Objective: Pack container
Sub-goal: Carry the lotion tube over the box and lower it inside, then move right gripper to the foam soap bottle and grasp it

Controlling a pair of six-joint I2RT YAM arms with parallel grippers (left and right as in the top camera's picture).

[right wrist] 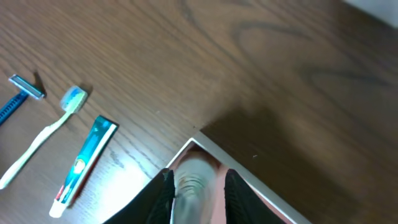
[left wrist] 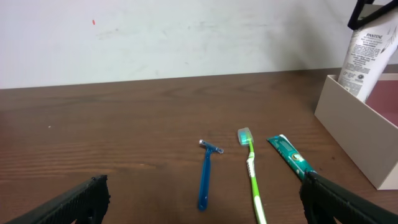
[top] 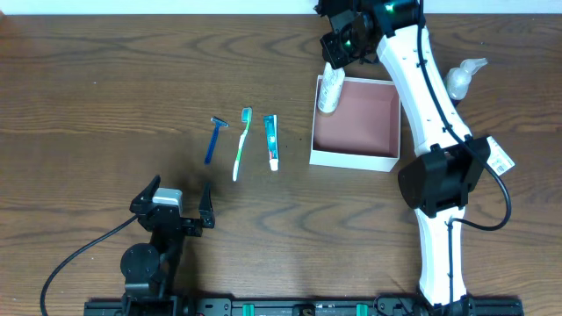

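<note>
The container (top: 351,161), a shallow square box with white walls and a pink inside, sits right of centre; it also shows in the left wrist view (left wrist: 354,124) and the right wrist view (right wrist: 249,182). My right gripper (top: 334,63) (right wrist: 198,182) is letting go of a white bottle (top: 330,89) (left wrist: 367,53) (right wrist: 193,190), upright in the box's far left corner. A blue razor (top: 213,139), a green toothbrush (top: 241,143) and a toothpaste tube (top: 272,140) lie side by side left of the box. My left gripper (top: 176,200) (left wrist: 208,202) is open and empty, just in front of them.
A white pump bottle (top: 461,79) stands on the table right of the box, behind my right arm. A white packet lies on the table beside that arm. The wall runs along the table's far edge.
</note>
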